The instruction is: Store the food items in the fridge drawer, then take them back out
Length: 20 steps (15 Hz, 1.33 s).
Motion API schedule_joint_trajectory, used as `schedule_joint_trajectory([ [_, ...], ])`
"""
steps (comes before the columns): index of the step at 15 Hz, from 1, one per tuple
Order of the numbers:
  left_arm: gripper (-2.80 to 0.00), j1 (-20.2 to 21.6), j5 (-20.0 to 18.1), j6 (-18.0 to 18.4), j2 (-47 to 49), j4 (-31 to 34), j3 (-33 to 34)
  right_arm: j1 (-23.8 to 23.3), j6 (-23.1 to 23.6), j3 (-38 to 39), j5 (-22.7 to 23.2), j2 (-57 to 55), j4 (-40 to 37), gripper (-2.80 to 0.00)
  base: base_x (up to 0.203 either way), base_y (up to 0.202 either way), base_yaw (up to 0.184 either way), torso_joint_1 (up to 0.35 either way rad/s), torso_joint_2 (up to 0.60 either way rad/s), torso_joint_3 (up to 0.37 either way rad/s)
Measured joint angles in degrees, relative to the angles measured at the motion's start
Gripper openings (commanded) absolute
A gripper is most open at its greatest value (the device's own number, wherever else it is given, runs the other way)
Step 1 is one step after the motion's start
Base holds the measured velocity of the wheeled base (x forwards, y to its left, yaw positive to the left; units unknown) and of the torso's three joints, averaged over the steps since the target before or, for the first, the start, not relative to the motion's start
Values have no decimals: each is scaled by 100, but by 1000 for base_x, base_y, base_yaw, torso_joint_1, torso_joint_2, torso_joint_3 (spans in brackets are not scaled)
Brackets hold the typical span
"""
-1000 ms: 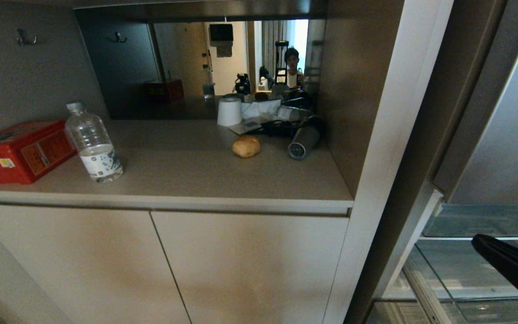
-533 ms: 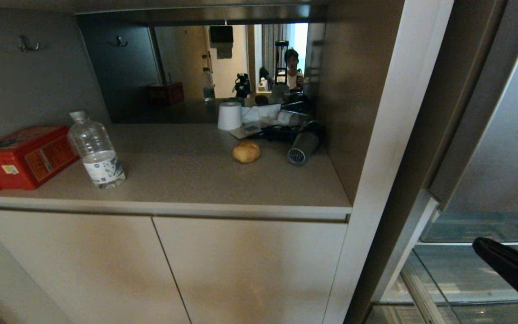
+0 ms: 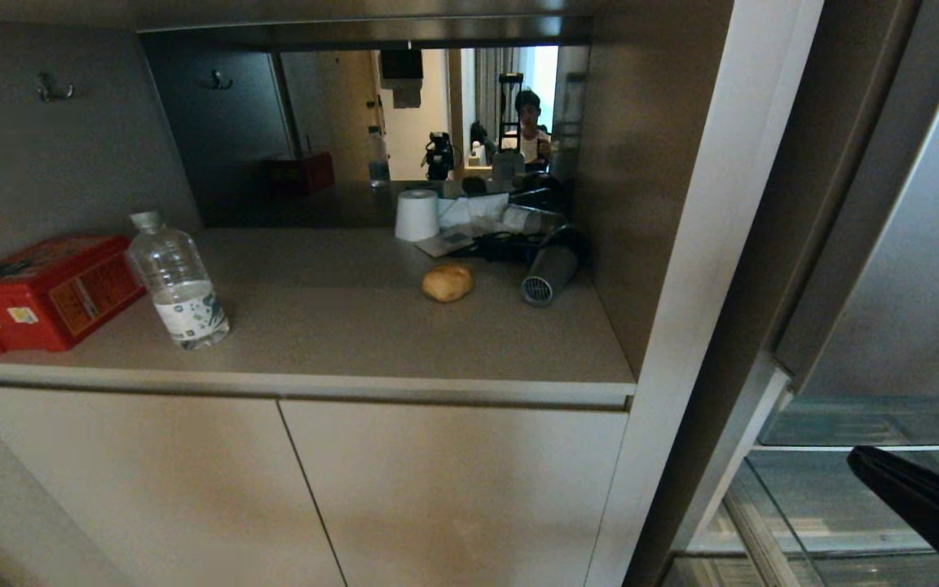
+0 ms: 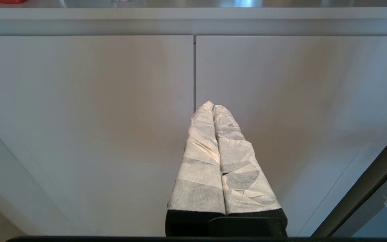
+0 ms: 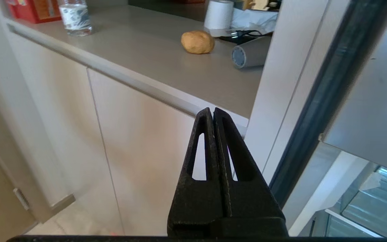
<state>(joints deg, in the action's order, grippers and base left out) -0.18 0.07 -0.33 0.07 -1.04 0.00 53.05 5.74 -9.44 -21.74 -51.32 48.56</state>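
The potato (image 3: 447, 282) sits on the counter (image 3: 339, 326) beside the hair dryer (image 3: 548, 275) — right gripper (image 5: 212, 112) pressed together, empty, low by the fridge drawer (image 3: 812, 505); left gripper (image 4: 212, 107) likewise closed before the cabinet doors (image 4: 113, 101)

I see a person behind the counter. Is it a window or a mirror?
Head view: a mirror; the red tin and bottle repeat in it, dimmer. Right wrist view: the fridge glass shines with glare.

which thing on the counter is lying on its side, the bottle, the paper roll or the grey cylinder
The grey cylinder, right of the potato, lies on its side. The water bottle and the white paper roll both stand upright.
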Motion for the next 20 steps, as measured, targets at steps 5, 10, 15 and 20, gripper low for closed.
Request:
schedule_joint_trajectory([
  [5, -280, 0, -1, 2, 0, 0, 0, 6, 53, 63, 262, 234, -10, -280, 0, 0, 0, 0, 0, 0],
  [10, -280, 0, 0, 0, 0, 0, 0, 2, -100, -301, 235, 618, -1142, -280, 0, 0, 0, 0, 0, 0],
  [15, -280, 0, 0, 0, 0, 2, 0, -205, -467, -207, 256, 1004, -1937, -280, 0, 0, 0, 0, 0, 0],
  [20, -280, 0, 0, 2, 0, 0, 0, -334, -596, -197, 279, 1089, -2279, -280, 0, 0, 0, 0, 0, 0],
])
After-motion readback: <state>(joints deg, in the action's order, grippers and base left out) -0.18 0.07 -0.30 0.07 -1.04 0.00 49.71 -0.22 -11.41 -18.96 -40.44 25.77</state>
